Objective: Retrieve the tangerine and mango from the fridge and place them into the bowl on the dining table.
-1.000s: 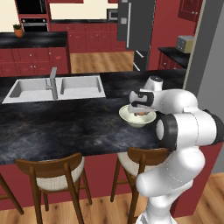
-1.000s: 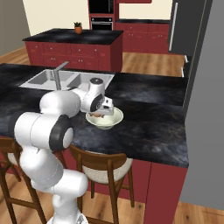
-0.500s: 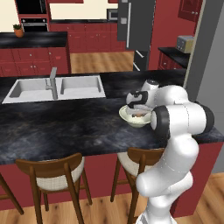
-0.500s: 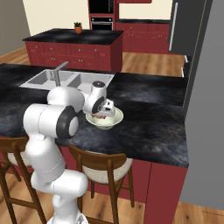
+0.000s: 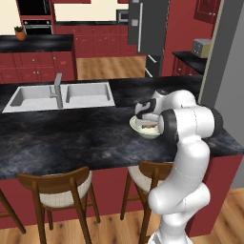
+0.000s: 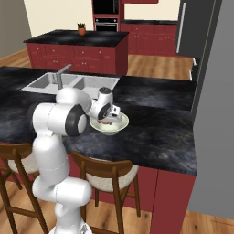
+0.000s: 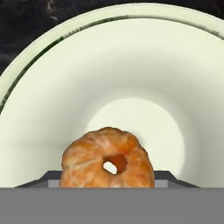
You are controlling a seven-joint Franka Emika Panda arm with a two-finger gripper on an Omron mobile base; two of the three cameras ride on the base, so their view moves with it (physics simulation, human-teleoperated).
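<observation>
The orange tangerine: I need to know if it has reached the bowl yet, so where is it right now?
In the hand view the orange tangerine sits between the gripper fingers, directly over the round cream-white bowl, which stands on the black marbled dining table right of the double sink.

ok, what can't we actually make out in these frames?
- Pincer grip: in the hand view the orange peeled tangerine covers the fingertips; release can't be confirmed.
- Round cream-white bowl: in the left base view the white arm hides its right side.
- Tangerine: too small to tell in the bowl from either base view.
</observation>
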